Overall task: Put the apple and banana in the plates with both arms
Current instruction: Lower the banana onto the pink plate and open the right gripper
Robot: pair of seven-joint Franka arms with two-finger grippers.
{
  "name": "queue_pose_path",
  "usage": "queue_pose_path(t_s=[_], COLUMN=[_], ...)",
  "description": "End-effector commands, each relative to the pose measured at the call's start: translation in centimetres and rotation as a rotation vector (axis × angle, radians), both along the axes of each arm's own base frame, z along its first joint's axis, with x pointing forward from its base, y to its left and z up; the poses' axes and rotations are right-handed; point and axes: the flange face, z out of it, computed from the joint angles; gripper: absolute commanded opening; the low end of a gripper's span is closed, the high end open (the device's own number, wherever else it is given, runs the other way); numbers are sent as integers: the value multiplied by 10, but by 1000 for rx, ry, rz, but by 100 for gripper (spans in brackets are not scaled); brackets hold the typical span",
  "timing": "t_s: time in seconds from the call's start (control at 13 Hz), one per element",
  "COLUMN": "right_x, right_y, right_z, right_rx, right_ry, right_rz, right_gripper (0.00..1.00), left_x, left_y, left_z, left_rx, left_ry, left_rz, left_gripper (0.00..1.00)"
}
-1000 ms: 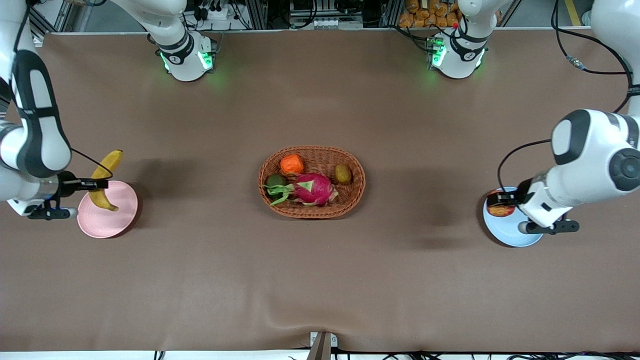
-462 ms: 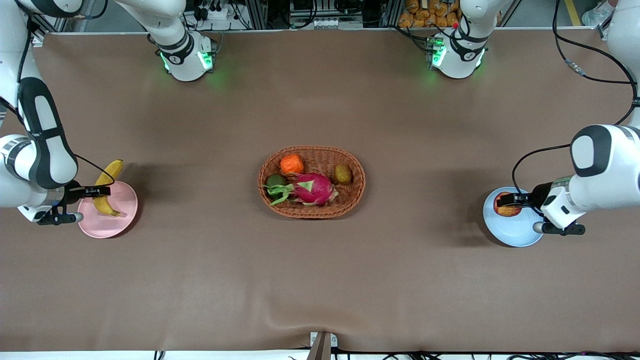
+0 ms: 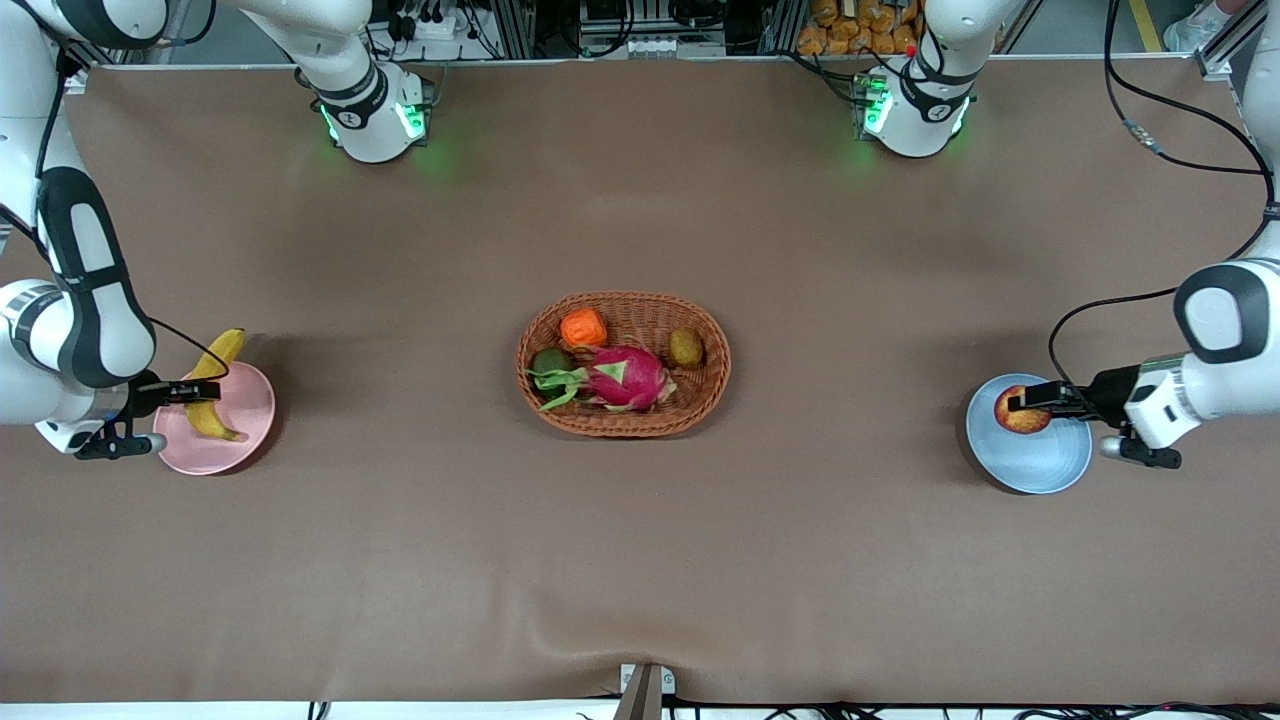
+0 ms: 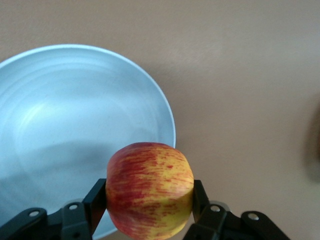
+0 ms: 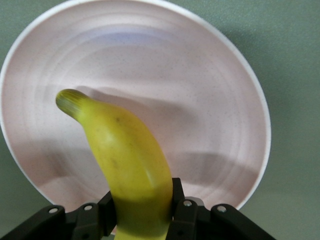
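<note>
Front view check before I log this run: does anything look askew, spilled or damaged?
Nothing stands out. The right tool holds the banana over the pink plate; the left tool holds the apple over the blue plate. The basket sits upright mid-table, fruit inside.

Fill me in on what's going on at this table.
Two arms are putting fruit on plates. The right gripper holds the banana over the pink plate; the left gripper holds the apple over the blue plate. Neither is released. Between the plates, a wicker basket holds other fruit.
</note>
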Motion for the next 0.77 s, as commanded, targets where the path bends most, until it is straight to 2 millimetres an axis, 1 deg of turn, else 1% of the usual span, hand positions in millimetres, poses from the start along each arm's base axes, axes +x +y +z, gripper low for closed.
queue_pose_path(t_s=[0.0, 0.08, 0.15, 0.23, 0.38, 0.46, 0.54, 0.62, 0.69], right_x=[9, 11, 16, 24, 32, 35, 38, 39, 44], right_y=[-3, -2, -1, 0, 0, 0, 2, 9, 23], right_z=[1, 4, 13, 24, 42, 53, 72, 93, 118], right_rx=[3, 4, -2, -9, -9, -4, -2, -4, -16], right_ry=[-20, -24, -36, -55, -52, -44, -41, -45, -75], right_rz=[32, 30, 35, 40, 48, 51, 58, 66, 86], right_gripper=[77, 100, 100, 100, 100, 100, 100, 100, 100], left_x=[-1, -5, -6, -8, -9, -10, -13, -11, -10], left_y=[24, 36, 39, 41, 42, 43, 48, 51, 52], left_z=[-8, -15, -20, -31, -38, -44, -53, -54, -54], left_rx=[-115, -139, -177, -229, -270, -294, -308, -313, -311], left_ry=[-60, -71, -97, -109, -108, -103, -97, -103, -106], left_rz=[20, 29, 21, 36, 68, 86, 98, 105, 105], left_gripper=[0, 0, 0, 0, 0, 0, 0, 0, 0])
